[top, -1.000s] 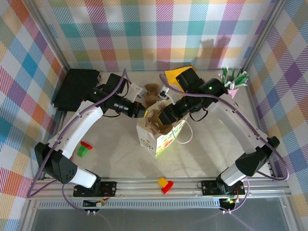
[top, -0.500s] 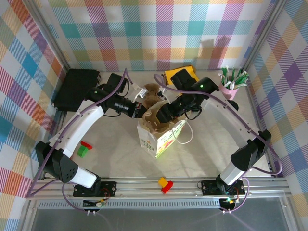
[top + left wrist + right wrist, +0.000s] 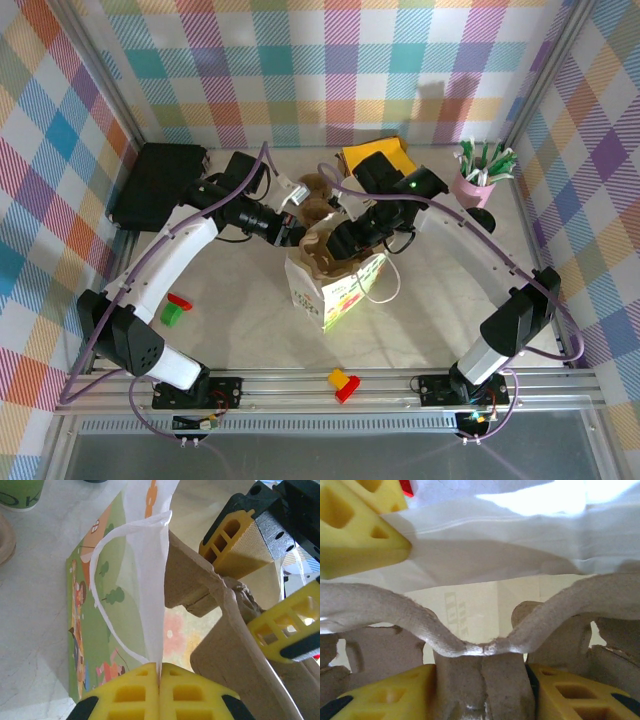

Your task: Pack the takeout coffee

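The white paper bag [image 3: 335, 290] with a printed side [image 3: 95, 610] stands mid-table, mouth up. My left gripper [image 3: 297, 228] [image 3: 160, 667] is shut on the bag's white rim and holds it open. A brown cardboard cup carrier [image 3: 325, 245] [image 3: 395, 612] hangs in the bag's mouth. My right gripper [image 3: 345, 240] [image 3: 482, 680] is part open around the carrier's centre handle. A loose black lid lies at the right, and the takeout coffee stands behind the bag. Its green wall [image 3: 19, 492] shows at a corner of the left wrist view.
A pink cup of straws [image 3: 483, 165] stands at back right and a yellow pad [image 3: 370, 155] at the back. A black box [image 3: 155, 180] sits at back left. Red and green blocks [image 3: 175, 308] lie left, and another block [image 3: 343, 383] lies on the front rail.
My right arm has swung a little to the left, and the carrier has sunk slightly further into the bag's mouth. The left gripper keeps its hold on the rim.
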